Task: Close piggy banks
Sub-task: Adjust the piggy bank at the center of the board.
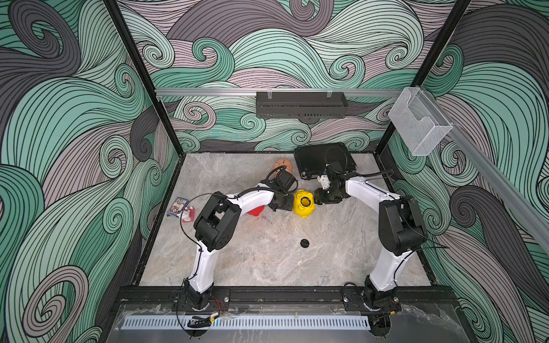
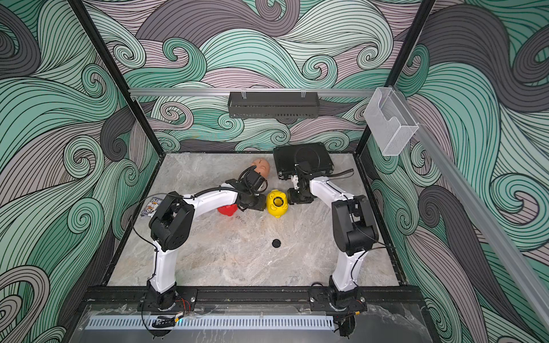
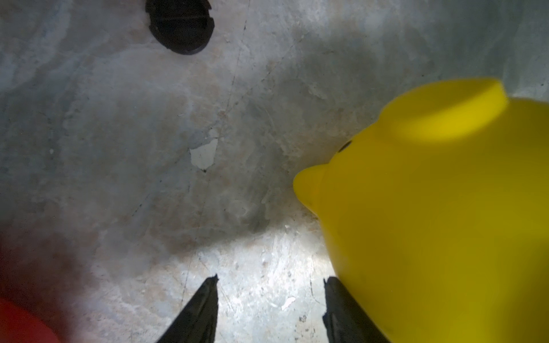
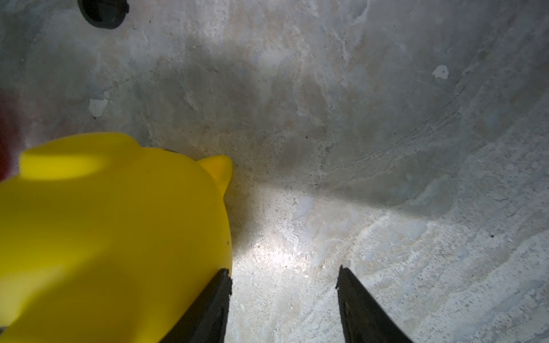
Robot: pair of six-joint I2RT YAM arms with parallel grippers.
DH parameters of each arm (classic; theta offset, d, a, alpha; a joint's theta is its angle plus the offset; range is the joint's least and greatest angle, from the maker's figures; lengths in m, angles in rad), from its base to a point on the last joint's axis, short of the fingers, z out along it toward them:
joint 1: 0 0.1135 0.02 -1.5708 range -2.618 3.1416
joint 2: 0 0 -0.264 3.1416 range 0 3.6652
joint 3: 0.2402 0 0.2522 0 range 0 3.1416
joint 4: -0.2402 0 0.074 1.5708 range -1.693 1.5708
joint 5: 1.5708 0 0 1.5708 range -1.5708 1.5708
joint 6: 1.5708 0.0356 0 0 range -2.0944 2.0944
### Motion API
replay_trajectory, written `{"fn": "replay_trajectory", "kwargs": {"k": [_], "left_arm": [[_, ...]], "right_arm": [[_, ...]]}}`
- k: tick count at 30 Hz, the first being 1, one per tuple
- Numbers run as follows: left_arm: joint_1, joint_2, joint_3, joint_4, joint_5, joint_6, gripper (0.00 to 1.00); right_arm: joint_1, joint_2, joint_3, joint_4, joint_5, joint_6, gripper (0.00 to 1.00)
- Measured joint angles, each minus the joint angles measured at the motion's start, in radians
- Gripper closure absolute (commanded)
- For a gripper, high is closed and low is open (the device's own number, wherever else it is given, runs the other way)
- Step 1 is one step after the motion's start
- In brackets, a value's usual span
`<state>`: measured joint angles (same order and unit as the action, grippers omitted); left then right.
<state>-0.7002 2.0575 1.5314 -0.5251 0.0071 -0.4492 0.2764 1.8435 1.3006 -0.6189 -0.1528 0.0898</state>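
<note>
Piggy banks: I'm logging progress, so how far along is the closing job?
Done: nothing visibly. The yellow pig lies belly up, its round hole open.
In hand: the left gripper and right gripper flank it, both open and empty.
Left: a black plug lies loose on the table. The red pig is mostly hidden under the left arm; the peach pig shows no belly.
</note>
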Motion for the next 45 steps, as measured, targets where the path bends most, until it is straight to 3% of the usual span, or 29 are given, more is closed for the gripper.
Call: {"fn": "replay_trajectory", "kwargs": {"k": [30,38,45], "left_arm": [[0.012,0.034,0.061,-0.052,-0.049,0.023,0.41],[0.017,-0.032,0.054,-0.066,-0.064,0.024,0.41],[0.017,-0.182,-0.022,-0.059,-0.066,0.024,0.41]], "right_arm": [[-0.019,-0.080,-0.032,0.032,-0.003,0.021,0.40],[-0.019,-0.130,-0.037,0.033,0.001,0.024,0.40],[-0.027,-0.279,-0.082,0.032,0.014,0.034,0.41]]}}
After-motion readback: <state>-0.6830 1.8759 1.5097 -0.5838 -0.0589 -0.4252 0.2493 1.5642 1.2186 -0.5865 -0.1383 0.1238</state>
